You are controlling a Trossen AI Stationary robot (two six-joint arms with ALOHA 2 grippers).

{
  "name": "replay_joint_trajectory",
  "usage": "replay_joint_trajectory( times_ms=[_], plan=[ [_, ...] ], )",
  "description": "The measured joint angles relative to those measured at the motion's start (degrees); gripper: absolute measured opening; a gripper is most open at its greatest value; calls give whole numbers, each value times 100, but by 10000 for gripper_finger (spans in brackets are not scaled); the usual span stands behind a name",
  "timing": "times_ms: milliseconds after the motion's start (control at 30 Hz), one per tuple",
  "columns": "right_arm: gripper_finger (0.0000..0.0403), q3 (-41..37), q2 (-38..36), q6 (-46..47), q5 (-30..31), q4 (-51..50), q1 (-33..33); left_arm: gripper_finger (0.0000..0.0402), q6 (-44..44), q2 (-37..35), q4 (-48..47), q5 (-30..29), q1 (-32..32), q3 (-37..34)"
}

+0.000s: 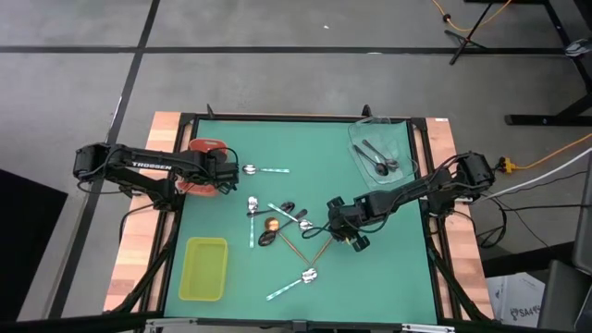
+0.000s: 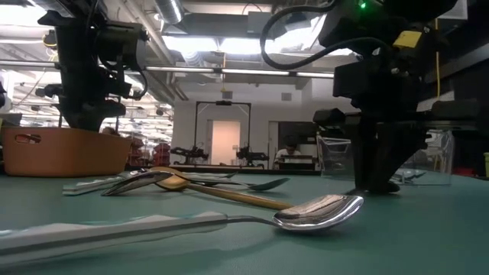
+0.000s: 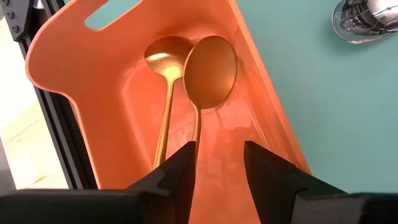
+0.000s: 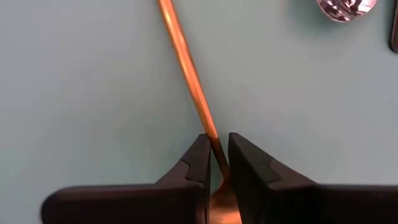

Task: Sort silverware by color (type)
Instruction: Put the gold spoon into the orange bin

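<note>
Copper spoon lying on green surface, right pincer clenched on its handle near the bowl, left pincer released over red tray holding two copper spoons

Mid-mat spoon cluster blocks passage btwn arms; mat nr its front right corner looks open, prob.

a green-topped table carries a red tray at its upper left, a yellow-green tray lower left, a clear tray upper right, and spoons scattered mid-frame.
</note>
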Motion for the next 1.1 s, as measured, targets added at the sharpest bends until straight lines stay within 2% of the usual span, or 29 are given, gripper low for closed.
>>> replay_joint_trajectory(
  times_ms=[233,500,733,1100],
  plan=[
    [26,-4,0,-23,-12,27,0,130,1,0,-42,177,1,81],
    [24,-4,3,-237,8,48,0,130,83,0,-108,301,-2,723],
    [21,183,12,-421,445,-110,1,130,196,0,86,342,-15,1225],
    [6,1077,9,-749,1238,-610,0,130,199,0,1196,1372,-17,1268]
  ],
)
